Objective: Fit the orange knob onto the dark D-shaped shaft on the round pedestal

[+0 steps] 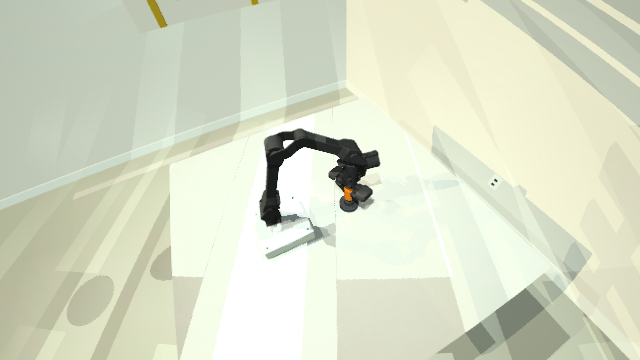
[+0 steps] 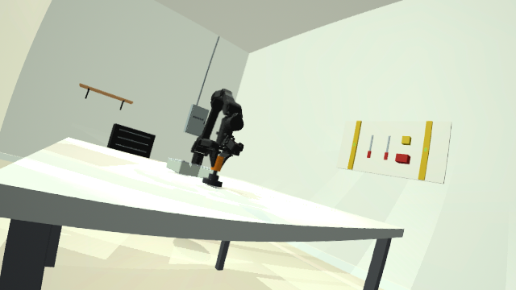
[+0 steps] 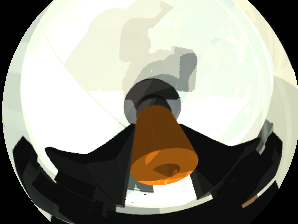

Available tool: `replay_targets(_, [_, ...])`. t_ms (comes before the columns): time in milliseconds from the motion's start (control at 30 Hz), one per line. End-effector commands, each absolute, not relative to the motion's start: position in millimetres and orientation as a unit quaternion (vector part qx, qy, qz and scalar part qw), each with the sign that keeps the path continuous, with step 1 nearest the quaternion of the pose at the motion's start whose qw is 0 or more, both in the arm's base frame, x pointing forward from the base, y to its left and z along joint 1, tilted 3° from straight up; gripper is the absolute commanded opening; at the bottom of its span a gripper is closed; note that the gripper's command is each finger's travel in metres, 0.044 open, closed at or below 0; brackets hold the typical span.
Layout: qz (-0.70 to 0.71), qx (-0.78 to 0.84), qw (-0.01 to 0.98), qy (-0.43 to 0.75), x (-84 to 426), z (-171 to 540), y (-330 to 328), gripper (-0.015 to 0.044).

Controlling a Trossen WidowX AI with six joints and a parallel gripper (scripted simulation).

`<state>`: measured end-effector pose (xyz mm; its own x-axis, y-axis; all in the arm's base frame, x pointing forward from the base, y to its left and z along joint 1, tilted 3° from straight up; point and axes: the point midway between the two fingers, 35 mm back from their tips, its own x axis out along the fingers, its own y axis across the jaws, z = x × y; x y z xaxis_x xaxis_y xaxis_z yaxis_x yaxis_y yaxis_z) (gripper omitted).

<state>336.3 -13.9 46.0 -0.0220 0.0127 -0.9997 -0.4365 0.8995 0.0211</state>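
"Watching the black fingers (image 1: 362, 193) (image 2: 213, 157) from here, I'd say they're pinching something."

"They are: the orange cylindrical knob (image 1: 348, 194) (image 2: 218, 163) (image 3: 162, 127), one finger on either side of it. It's directly between them, its lower end reaching past their grip toward the dark round pedestal (image 1: 348, 207) (image 2: 211, 182) (image 3: 151, 87)."

"Is it lined up?"

"Roughly. Its long axis runs down toward the pedestal, close to upright. Seen from the side, a short piece of the dark shaft (image 2: 215, 173) shows between the knob and the base, so it's well short of seated. Whether the tip has entered the hole, I can't tell."

"And no second arm to steady the base."

"No, just the one, reaching over the pale surface (image 1: 390, 240) (image 2: 282, 209) to hold the knob from above."

"What does the knob look like to you?"

"Plain orange sides, broad shaded patches, and a round near end with a darker mark on it in the wrist view. The hole's flat isn't visible underneath, and neither is the shaft's."

"So the next move would be a turn?"

"I'd judge so: light downward pressure and a slow twist about that upright axis until the flats agree, then a straight push. Leaning or pressing hard too soon could jam it or make it slip in the grip."
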Motion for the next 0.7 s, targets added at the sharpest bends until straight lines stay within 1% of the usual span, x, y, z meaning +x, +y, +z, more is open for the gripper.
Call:
replay_targets(0, [0.166,-0.156,0.682,0.695,336.8,45.6,-14.4,0.0])
replay_targets(500, [0.166,-0.156,0.682,0.695,340.0,50.6,-14.3,0.0])
replay_targets(667, [0.211,-0.2,0.671,0.682,339.7,49.3,-14.3,0.0])
